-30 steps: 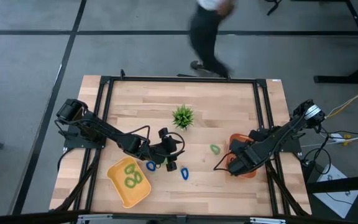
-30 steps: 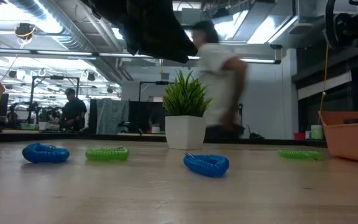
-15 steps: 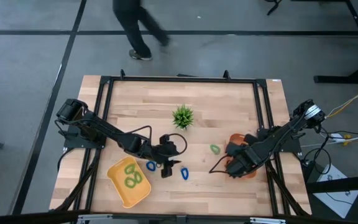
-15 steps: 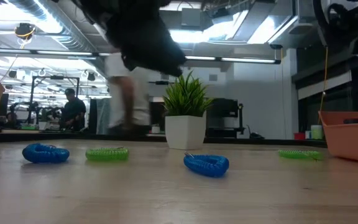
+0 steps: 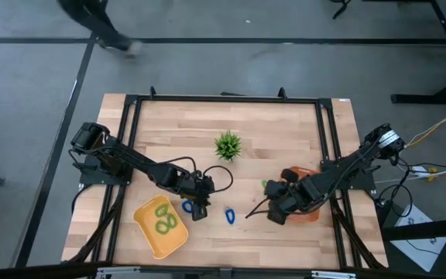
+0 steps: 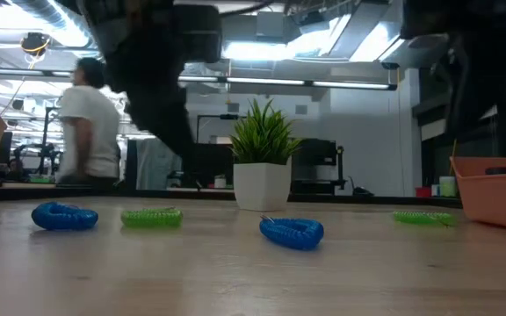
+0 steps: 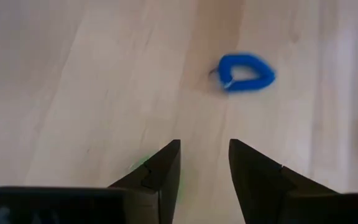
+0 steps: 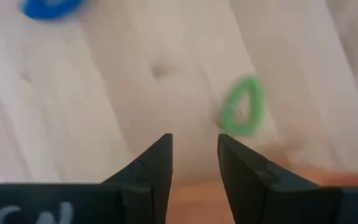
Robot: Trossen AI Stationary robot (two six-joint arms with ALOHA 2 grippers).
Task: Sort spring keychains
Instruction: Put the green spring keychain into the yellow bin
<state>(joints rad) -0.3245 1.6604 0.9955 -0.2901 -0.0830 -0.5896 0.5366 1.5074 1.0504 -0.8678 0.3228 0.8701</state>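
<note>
I see the yellow tray [image 5: 147, 234], lower left, holding green spring keychains [image 5: 163, 219]. Left gripper [image 5: 198, 209] hovers unclenched, empty, beside a blue keychain [image 5: 186, 206]; right gripper [image 5: 276, 209], also parted, nears a green one [image 8: 242, 106]. Risk: fingers nudging coils aside.

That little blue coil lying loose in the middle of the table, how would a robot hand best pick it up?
Probably from straight above. The blue coil lies flat on the table as a narrow open loop, so one finger could drop inside the loop and one outside, pinching one long side. In the low view it sits very low, leaving little to grab from the side. The left gripper is nearest.
</note>
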